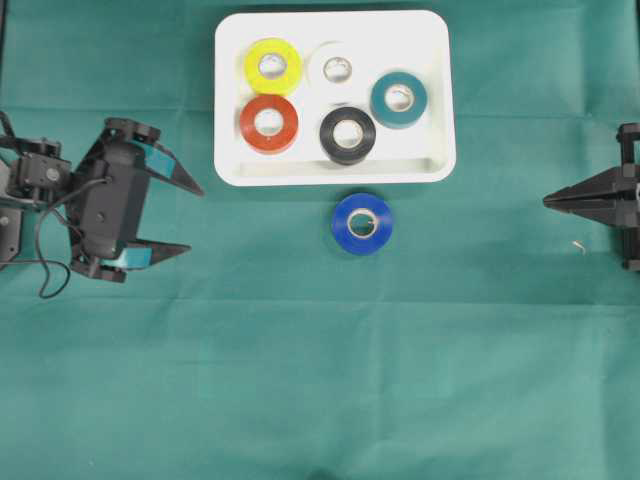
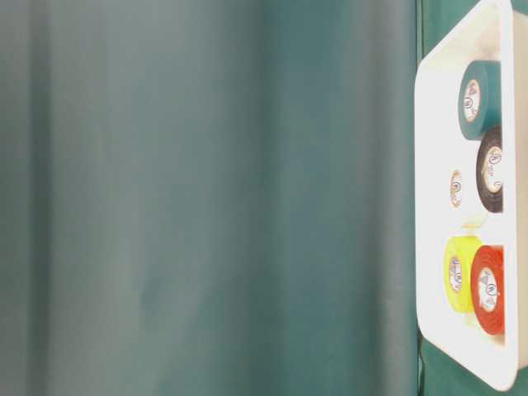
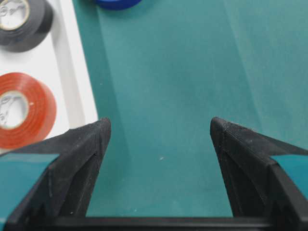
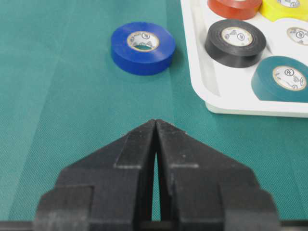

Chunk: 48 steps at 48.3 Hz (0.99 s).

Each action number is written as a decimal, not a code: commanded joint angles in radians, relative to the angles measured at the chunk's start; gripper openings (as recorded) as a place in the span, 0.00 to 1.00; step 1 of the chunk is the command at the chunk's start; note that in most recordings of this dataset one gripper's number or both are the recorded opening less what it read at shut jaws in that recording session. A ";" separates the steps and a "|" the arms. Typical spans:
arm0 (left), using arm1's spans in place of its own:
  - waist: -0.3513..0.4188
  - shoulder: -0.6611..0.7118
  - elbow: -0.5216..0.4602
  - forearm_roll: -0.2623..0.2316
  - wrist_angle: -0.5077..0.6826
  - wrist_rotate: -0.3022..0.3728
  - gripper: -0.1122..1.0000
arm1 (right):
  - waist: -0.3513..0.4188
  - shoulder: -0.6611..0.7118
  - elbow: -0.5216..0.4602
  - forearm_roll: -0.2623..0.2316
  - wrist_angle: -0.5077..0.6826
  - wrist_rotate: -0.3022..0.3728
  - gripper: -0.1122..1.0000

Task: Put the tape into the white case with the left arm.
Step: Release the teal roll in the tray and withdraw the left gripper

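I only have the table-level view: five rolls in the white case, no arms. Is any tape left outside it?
Observer: Yes. A blue tape lies flat on the cloth, just beyond the white case's long rim.
Operator: Where's the left gripper?
Observer: The left gripper is off the case's left end, jaws wide open, holding nothing.
Operator: And the right?
Observer: The right gripper is shut and empty, far right, pointing toward the blue tape.

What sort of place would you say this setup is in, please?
Probably a robot lab bench: a green cloth covers the table, two black grippers, left and right, face inward, and a white case holds tape rolls.
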 commanded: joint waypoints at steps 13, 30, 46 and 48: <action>-0.052 0.138 -0.120 -0.003 -0.018 -0.002 0.85 | -0.002 0.006 -0.009 -0.002 -0.011 0.002 0.02; -0.094 0.299 -0.262 -0.002 -0.018 -0.002 0.85 | -0.002 0.006 -0.009 -0.002 -0.011 0.002 0.02; -0.098 0.459 -0.420 -0.002 -0.014 -0.002 0.85 | 0.000 0.006 -0.009 -0.002 -0.011 0.002 0.02; -0.098 0.477 -0.442 -0.003 -0.012 0.000 0.85 | 0.000 0.005 -0.009 -0.002 -0.011 0.002 0.02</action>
